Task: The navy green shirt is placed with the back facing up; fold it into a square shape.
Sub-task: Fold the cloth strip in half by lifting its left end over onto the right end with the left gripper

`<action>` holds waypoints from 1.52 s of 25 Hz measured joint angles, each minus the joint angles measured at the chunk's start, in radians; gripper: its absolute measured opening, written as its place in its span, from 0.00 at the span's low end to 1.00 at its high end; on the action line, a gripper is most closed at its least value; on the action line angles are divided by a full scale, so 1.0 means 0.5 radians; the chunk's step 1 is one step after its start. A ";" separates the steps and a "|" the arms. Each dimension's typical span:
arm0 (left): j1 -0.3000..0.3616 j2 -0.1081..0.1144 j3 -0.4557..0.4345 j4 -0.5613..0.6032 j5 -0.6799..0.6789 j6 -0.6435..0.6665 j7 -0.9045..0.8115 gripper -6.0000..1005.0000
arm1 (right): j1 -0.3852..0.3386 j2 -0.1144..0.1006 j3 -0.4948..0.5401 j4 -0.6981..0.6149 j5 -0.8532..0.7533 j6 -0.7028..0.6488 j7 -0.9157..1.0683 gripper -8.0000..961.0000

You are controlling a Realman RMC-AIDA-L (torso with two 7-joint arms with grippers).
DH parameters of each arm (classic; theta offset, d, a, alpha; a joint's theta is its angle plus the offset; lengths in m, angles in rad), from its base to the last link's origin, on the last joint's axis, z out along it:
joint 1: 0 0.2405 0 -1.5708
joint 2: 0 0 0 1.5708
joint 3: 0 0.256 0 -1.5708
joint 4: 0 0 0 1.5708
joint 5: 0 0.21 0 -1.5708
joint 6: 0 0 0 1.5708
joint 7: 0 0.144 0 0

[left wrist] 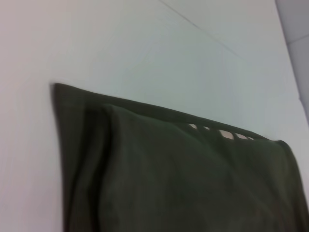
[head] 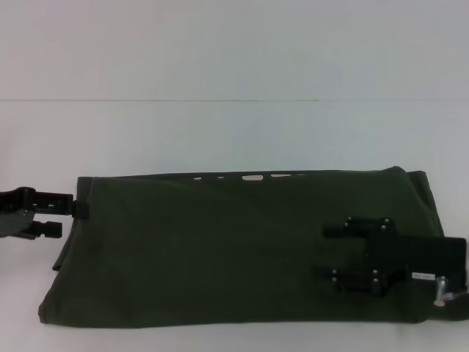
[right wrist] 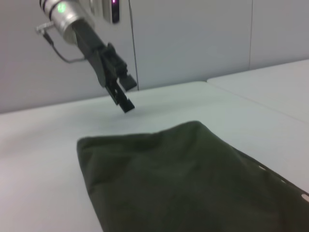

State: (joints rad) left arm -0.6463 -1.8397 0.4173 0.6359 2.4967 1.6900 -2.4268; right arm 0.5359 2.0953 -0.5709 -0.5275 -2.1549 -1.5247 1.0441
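While folded, navy green shirt point(head: 220, 249) flat.

The head view looks forward and down from above the near edge of the table point(head: 220, 132), taking in only part of its top, with a seam running across behind the shirt. The left wrist view sits low and close beside the table's left edge, facing across the navy green shirt point(left wrist: 183, 179) toward the far right corner. The right wrist view looks from the right side, low over the cloth, toward the left edge, catching the left gripper point(right wrist: 123, 94) above it. All three share the shirt's far hem.
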 joint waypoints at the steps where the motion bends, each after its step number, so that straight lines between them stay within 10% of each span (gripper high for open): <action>1: -0.002 -0.001 0.005 -0.004 0.004 -0.026 -0.005 0.86 | 0.006 0.000 -0.002 0.033 0.001 0.035 -0.034 0.78; 38: -0.018 -0.094 0.342 -0.148 0.058 -0.596 -0.096 0.86 | 0.054 0.006 -0.016 0.204 0.015 0.227 -0.238 0.78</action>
State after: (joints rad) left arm -0.6551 -1.8865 0.5883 0.5618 2.5259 1.3918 -2.4748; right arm 0.5627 2.0984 -0.5789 -0.4256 -2.1475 -1.4112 0.9250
